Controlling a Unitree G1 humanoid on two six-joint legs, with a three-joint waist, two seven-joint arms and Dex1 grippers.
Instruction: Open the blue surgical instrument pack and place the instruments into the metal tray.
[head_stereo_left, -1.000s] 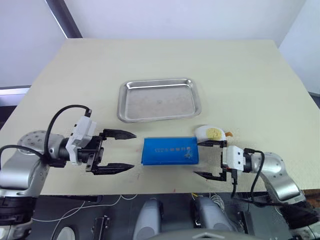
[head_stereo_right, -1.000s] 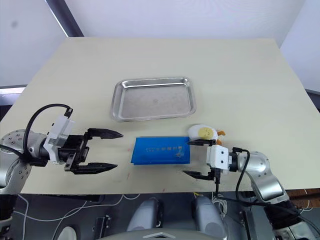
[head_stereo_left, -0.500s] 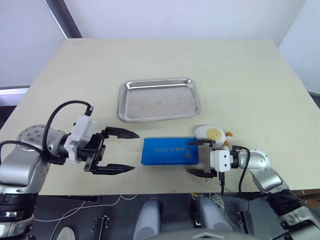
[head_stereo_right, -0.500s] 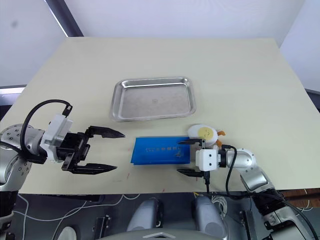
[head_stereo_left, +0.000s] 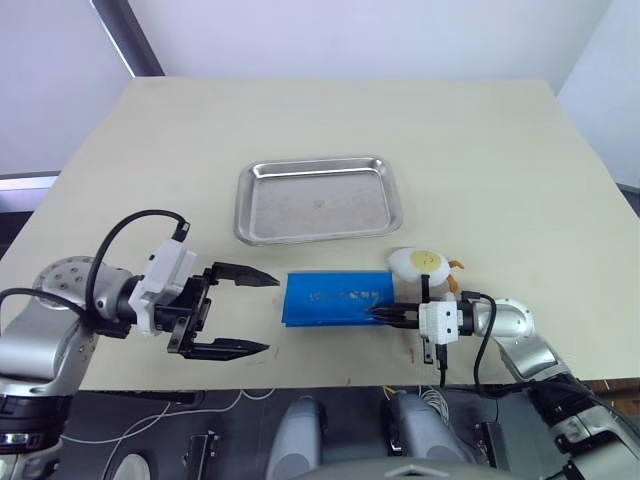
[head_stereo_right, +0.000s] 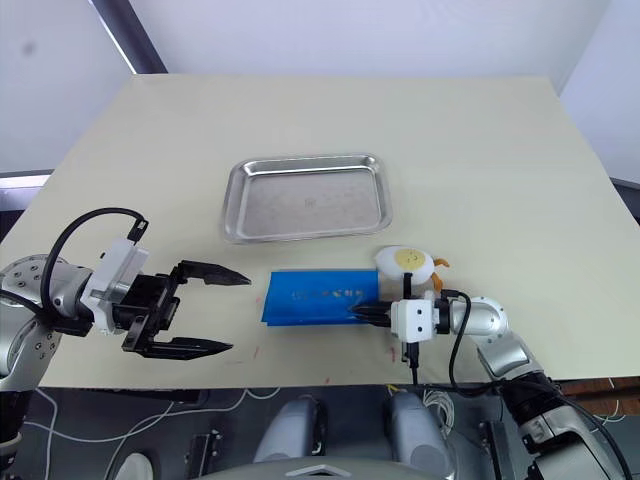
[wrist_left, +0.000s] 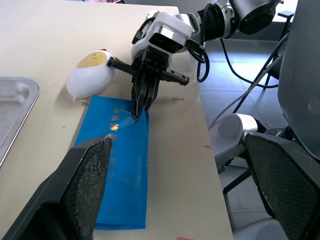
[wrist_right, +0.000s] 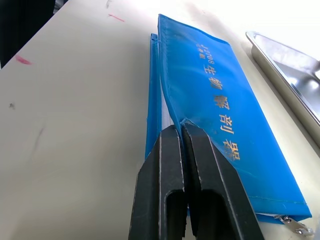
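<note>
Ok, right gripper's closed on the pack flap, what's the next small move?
Probably lift the right gripper to peel the flap back: it pinches the top layer of the pack, which still lies flat and closed, with the left gripper open beside it.

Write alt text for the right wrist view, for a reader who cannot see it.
The right gripper, its two black fingers closed together, pinches the top flap of the blue surgical instrument pack along its near long edge, on a pale table. A corner of the metal tray shows beyond the pack.
</note>
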